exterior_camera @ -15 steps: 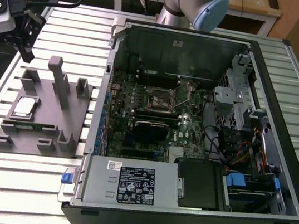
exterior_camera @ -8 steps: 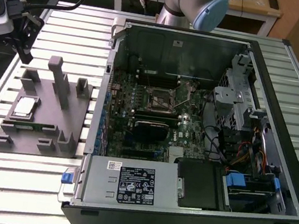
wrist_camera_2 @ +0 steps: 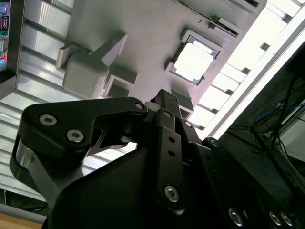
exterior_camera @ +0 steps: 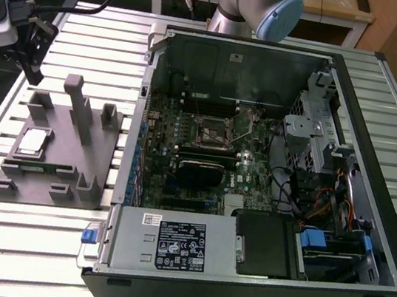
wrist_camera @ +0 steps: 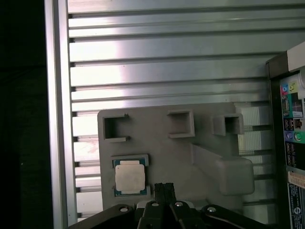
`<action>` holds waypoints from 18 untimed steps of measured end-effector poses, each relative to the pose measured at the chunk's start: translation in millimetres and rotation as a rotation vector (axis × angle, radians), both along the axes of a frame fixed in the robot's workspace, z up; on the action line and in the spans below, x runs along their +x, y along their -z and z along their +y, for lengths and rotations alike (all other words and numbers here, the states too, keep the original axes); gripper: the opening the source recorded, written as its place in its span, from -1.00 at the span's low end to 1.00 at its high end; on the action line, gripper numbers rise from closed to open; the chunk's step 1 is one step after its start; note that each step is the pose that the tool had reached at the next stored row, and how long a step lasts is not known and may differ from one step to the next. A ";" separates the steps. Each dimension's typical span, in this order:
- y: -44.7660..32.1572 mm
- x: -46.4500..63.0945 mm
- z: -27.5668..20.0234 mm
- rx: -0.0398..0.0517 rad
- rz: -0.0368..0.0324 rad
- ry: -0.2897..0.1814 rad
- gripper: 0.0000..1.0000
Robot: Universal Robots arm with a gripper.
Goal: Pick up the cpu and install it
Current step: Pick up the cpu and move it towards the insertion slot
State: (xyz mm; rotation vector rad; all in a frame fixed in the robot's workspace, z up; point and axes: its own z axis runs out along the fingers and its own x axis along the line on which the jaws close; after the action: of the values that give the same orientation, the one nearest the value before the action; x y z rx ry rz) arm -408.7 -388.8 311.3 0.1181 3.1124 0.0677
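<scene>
**One cpu (wrist_camera: 129, 176) logged flat in its recess; fingers (wrist_camera: 164, 191) closed and empty**

Found the fingers (wrist_camera_2: 162, 102) pressed together at the tips in both wrist views, with no gap visible between them. Gripping nothing, touching nothing.

Placed the cpu (wrist_camera_2: 193, 62) near the fingertips and just off to one side, down on the grey holder block (wrist_camera: 176, 157), clear of them.

Noted a small square chip with a pale silvery top and a thin darker, greenish rim, lying level in a square recess near the block's edge.

From the exterior view, marked the cpu (exterior_camera: 33, 142) on the holder block (exterior_camera: 69, 166), on the slatted metal tabletop (exterior_camera: 88, 35), at the exterior view's left of the open computer case (exterior_camera: 386, 244). Well apart from the black framed socket (exterior_camera: 212, 130) on the board inside.
</scene>
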 end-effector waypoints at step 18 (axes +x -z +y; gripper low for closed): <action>17.6 -11.7 0.0 -0.0002 0.0002 0.000 -0.79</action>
State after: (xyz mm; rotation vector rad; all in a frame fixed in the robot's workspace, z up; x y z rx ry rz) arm -420.4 -388.8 293.7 0.1181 3.1126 0.0675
